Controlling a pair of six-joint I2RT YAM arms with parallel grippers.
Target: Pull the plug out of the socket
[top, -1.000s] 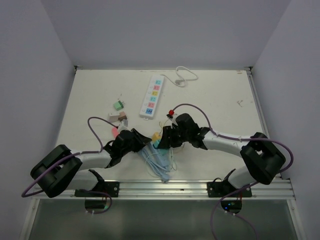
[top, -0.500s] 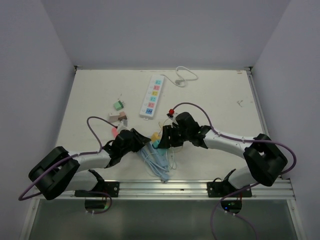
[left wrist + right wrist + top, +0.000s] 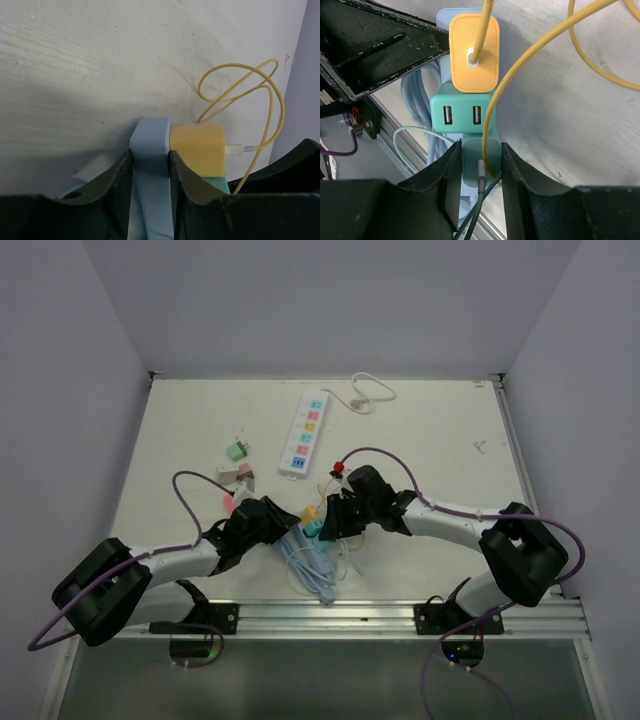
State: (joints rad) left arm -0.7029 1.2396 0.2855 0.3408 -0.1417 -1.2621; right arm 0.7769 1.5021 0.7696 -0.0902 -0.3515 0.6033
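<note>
Right wrist view, nearest first: the right gripper [image 3: 481,149] has its fingers [image 3: 451,180] pressed against both sides of a green plug [image 3: 481,156], which sits fully seated in the blue power strip [image 3: 443,17] with its grey lead running back under the wrist. Just beyond it on the same strip sit a teal USB adapter [image 3: 462,115] and then a yellow charger [image 3: 474,52], whose yellow cable [image 3: 492,125] loops down beside the green plug and brushes the right finger. At the strip's far end the left gripper [image 3: 150,162] is clamped across the blue body just behind the yellow charger, pinning it to the table [image 3: 100,60]. Against the overhead pictures of the last second, the right gripper has edged in over the strip and its jaws have drawn together on the plug, while the strip lies where it did and the left grip has not altered. I judge the grasp as newly made and the pull itself as not yet begun; it calls for a straight lift off the strip's face, and the yellow loop may snag. Well beyond the blue strip, a white power strip [image 3: 305,432] lies untouched.
</note>
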